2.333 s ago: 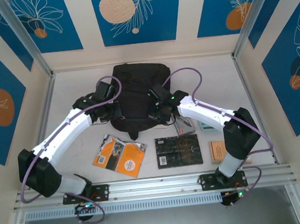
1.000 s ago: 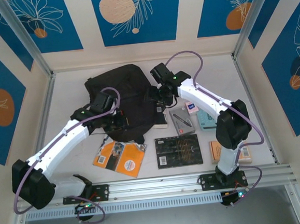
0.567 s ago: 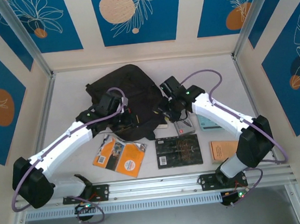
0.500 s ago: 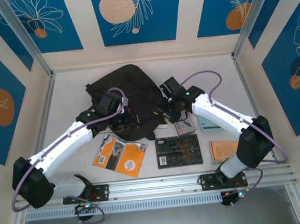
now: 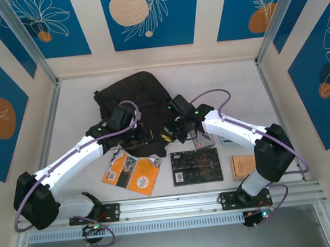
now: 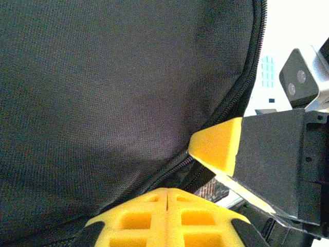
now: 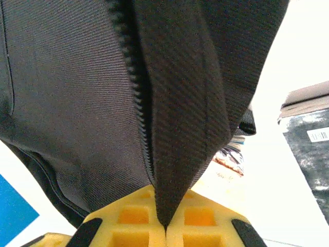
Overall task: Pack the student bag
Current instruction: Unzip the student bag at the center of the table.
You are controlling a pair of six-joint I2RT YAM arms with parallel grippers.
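Observation:
The black student bag [image 5: 133, 100] lies at the back middle of the table, turned to the left. Both grippers meet at its near edge. My left gripper [image 5: 146, 137] has its yellow fingers [image 6: 168, 203] pressed together right at the bag's zipper seam [image 6: 221, 110]. My right gripper [image 5: 168, 133] is shut on a fold of black bag fabric [image 7: 180, 128] beside the zipper teeth, and the fold hangs out between its pads [image 7: 165, 226]. A yellow finger of the right gripper [image 6: 218, 146] shows close by in the left wrist view.
An orange book [image 5: 131, 172] and a flat black book [image 5: 196, 165] lie near the front. A brown book [image 5: 242, 166] sits at the front right. A grey book [image 5: 205, 138] and a teal one [image 5: 228, 139] lie partly under the right arm. Walls close in on three sides.
The bag has turned and slid left since the oldest frame. The right gripper swung back, then came down to the bag's near edge, and both grippers drew close together.

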